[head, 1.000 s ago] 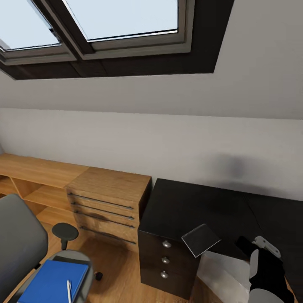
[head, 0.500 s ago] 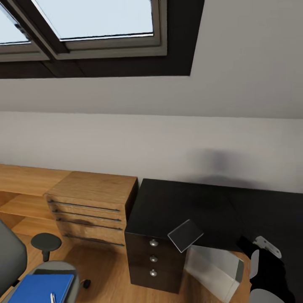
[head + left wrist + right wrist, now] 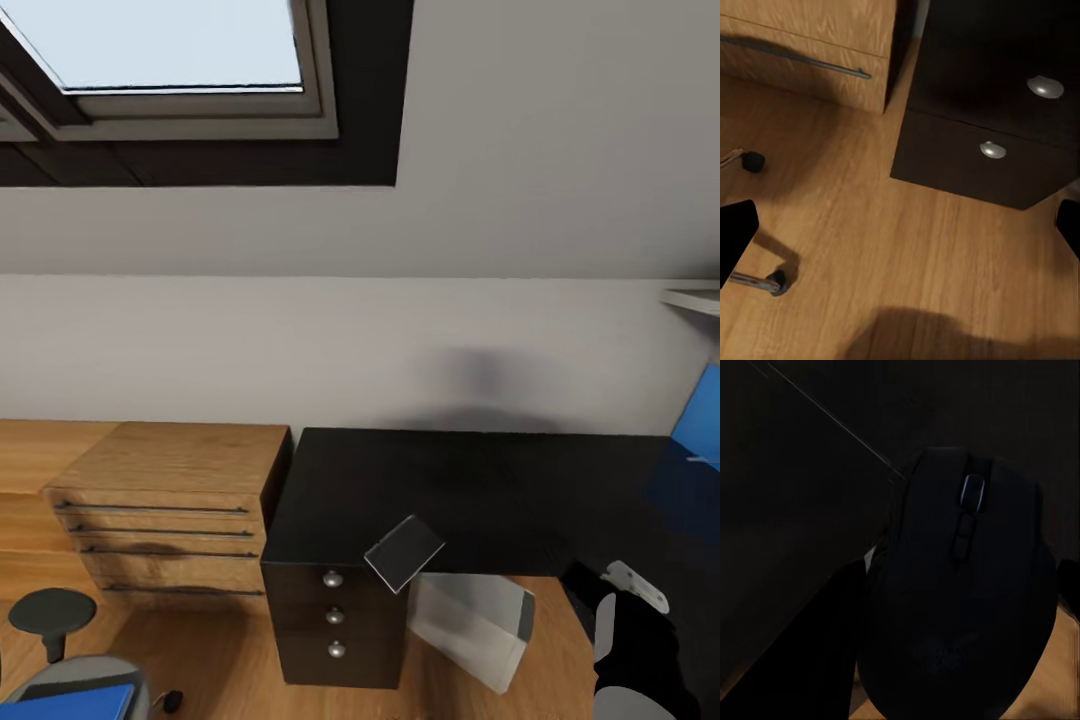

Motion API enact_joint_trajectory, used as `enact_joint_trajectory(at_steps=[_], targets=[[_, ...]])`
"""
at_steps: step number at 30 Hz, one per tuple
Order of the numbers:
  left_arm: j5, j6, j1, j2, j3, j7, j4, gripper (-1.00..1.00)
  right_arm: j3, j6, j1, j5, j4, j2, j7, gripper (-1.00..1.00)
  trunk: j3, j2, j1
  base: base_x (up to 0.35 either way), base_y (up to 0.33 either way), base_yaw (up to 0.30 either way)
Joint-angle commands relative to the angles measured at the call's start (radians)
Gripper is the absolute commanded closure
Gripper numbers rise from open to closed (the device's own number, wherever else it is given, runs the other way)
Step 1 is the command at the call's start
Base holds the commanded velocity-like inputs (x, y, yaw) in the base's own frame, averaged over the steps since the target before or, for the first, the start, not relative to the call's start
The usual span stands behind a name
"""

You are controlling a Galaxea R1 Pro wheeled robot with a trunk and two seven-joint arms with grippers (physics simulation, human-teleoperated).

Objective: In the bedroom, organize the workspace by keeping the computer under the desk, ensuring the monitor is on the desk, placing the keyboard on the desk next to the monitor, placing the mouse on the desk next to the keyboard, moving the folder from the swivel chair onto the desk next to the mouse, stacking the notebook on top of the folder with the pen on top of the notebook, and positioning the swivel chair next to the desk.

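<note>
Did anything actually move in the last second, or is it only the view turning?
The head camera swung right: the swivel chair and folder slid toward the lower left corner, and the computer under the desk came more fully into sight. The right hand kept its spot in frame, mouse in its grip. Desk, drawer chest and the tilted grey pad kept their relative places.
</note>
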Motion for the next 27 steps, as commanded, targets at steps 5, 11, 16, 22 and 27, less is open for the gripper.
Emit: enact_joint_trajectory(at_steps=[5,11,16,22,27], targets=[[0.009,-0.002,0.0,0.001,0.002,-0.006,0.0,-1.0,-0.005,0.004,-0.002,0.01,-0.002,0.001,0.007,1.0,0.014,0.033,-0.019,0.0,0.0,-0.268],[0.008,-0.002,0.0,0.002,0.002,-0.007,0.0,-1.0,-0.005,0.004,-0.002,0.011,-0.001,0.001,0.006,1.0,0.026,0.061,-0.034,0.0,0.0,-0.266],[0.008,-0.002,0.0,0.002,0.002,-0.007,0.0,-1.0,-0.006,0.004,-0.002,0.012,-0.001,0.001,0.004,1.0,0.026,0.061,-0.034,0.0,0.0,-0.265],[0.008,-0.002,0.0,0.002,0.002,-0.007,0.0,-1.0,-0.006,0.004,-0.002,0.013,0.001,0.001,0.003,1.0,0.026,0.061,-0.034,0.0,0.0,-0.265],[0.008,-0.002,0.0,0.002,0.002,-0.007,0.0,-1.0,-0.006,0.004,-0.002,0.013,0.001,0.001,0.003,1.0,0.026,0.061,-0.034,0.0,0.0,-0.265]])
